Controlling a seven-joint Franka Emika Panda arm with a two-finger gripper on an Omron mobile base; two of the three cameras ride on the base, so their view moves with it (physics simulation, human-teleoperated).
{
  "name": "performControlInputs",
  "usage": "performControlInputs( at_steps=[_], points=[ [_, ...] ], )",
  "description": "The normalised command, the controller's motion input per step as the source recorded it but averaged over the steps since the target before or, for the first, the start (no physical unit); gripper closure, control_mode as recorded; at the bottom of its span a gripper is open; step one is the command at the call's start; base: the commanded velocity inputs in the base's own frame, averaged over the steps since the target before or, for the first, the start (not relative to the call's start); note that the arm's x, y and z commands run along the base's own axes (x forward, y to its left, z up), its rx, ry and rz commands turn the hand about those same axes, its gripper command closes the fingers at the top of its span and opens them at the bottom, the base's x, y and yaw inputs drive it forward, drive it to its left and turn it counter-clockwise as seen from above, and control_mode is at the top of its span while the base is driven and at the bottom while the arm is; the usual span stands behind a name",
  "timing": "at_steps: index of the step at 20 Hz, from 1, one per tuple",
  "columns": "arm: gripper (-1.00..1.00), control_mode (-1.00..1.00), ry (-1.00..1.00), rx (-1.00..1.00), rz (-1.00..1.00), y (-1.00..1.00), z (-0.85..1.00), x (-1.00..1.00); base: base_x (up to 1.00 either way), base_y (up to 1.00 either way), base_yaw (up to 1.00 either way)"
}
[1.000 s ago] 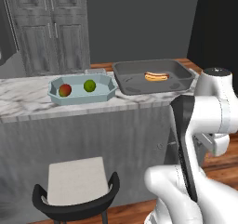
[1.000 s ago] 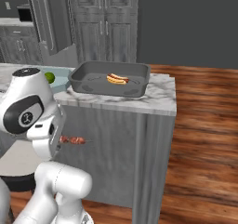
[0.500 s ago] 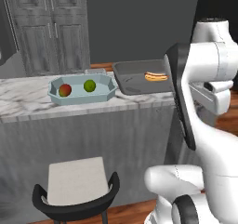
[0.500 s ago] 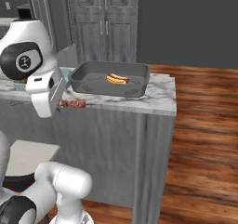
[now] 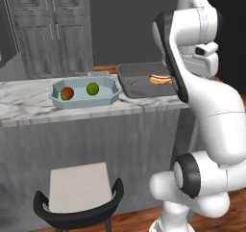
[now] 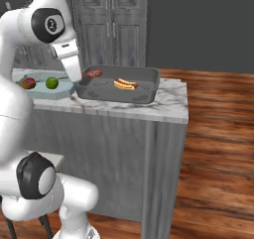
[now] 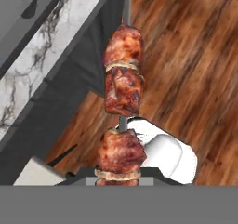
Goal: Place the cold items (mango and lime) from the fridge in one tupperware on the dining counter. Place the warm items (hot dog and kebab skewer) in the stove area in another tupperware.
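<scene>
since a second ago the arm has swung up from low beside the counter to counter height, carrying the kebab skewer [image 7: 122, 90] toward the trays. the jaws are pressed tight on the meat around the skewer's middle, at the bottom of the hand view, where the lowest chunk of meat sits right against them; one half of the stick runs away from the hand with two more browned chunks and a bare grey tip. the skewer is still out over the floor beside the counter, not yet over the dark grey rectangular tray [image 6: 144, 95], the other tupperware, where the hot dog [image 6: 125, 84] already lies. left of it on the marble dining counter [image 6: 171, 104] the pale eight-sided tupperware [image 5: 111, 95] holds the mango [image 5: 67, 93] and the lime [image 5: 92, 88] side by side. the skewer looks light and its stick stiff, but the meat is probably soft and greasy, so the hold on the meat may let it swing or slip; a grip on the stick between chunks would seem steadier. what remains, i judge, is to carry it over and lower it into the grey tray beside the hot dog.
</scene>
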Motion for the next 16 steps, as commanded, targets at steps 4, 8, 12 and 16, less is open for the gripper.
performControlInputs(
  at_steps=[4,8,12,16],
  points=[
    [1.00,-1.00,-0.04,0.10,0.48,-0.16,0.10,1.00,0.00,0.00,0.00],
    [1.00,-1.00,-0.02,0.17,0.66,-0.38,0.00,1.00,0.00,0.00,0.00],
    [1.00,-1.00,0.00,0.07,0.37,-0.18,0.00,0.97,0.00,0.00,0.00],
    [1.00,-1.00,-0.01,0.00,0.37,0.03,-0.12,0.88,0.00,0.00,0.00]
  ],
)
